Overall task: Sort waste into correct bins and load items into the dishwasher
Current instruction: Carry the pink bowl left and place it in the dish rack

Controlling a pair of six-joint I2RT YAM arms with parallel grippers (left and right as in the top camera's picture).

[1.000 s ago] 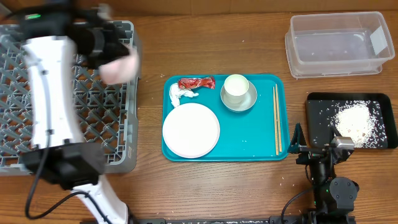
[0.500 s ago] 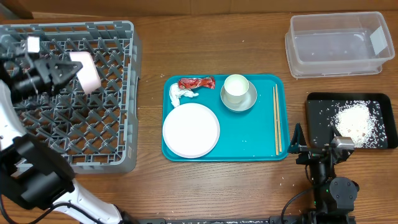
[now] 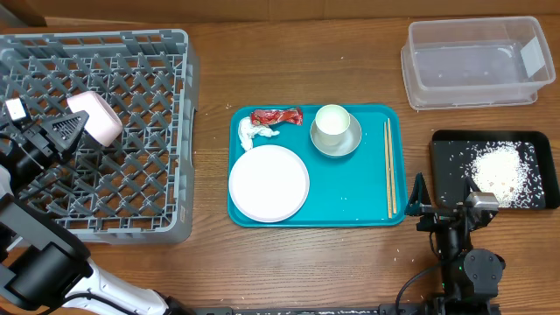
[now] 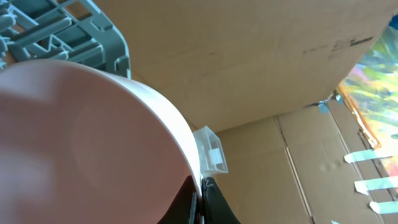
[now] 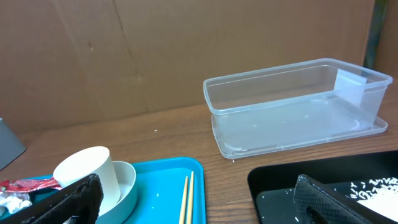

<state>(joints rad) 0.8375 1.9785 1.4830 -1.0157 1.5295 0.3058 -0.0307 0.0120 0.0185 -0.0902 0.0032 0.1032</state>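
Note:
My left gripper (image 3: 77, 129) is shut on a pink bowl, held on edge over the grey dish rack (image 3: 149, 188); in the left wrist view the bowl (image 4: 81, 143) fills the frame, its rim pinched between the fingers (image 4: 200, 202). On the teal tray (image 3: 350, 197) lie the small white plate (image 3: 269, 183), the white tissue wad (image 3: 255, 132), the red wrapper (image 3: 276, 115), and the white cup (image 3: 332, 122) standing in the grey-green bowl (image 3: 336, 145). The clear tub (image 3: 473, 61) is at the back right. My right gripper (image 3: 444, 213) is open and empty near the front edge.
Wooden chopsticks (image 3: 388, 166) lie on the tray's right side. A black tray (image 3: 455, 162) with loose white grains sits at the right. In the right wrist view the cup (image 5: 87, 171), chopsticks (image 5: 186, 199) and tub (image 5: 292, 106) lie ahead. Cardboard walls stand behind.
My left arm has swung left and toward the front over the dish rack with the bowl, which now sits lower and further left. The right arm has not moved.

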